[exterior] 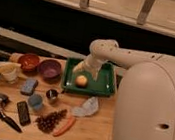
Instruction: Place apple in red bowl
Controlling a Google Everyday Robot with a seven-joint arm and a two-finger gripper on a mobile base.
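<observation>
A: Apple (pixel 81 80)?
B: Lying in the green tray (pixel 107 84), toward its left side and near the front rim. Not in the red bowl (pixel 30 63).
A: And the gripper (pixel 84 69)?
B: Hanging over the tray at the end of the white arm (pixel 129 56). Just above the apple and slightly behind it. Reaching in from the right and bent downward.
A: Open or closed? Holding anything?
B: Open, holding nothing. Apart from the apple, not touching it.
A: Red bowl, then?
B: On the wooden table (pixel 92 134), well left of the tray, toward the back. Purple bowl (pixel 49 69) right beside it, between it and the tray.
A: Anything else around?
B: Carrot (pixel 64 126) near the front edge, next to a dark bunch (pixel 49 121). Crumpled white bag (pixel 87 107) just in front of the tray. Blue sponge (pixel 29 85), blue cup (pixel 35 101) and small metal cup (pixel 52 95) mid-table. Black remote (pixel 22 112) at front left.
</observation>
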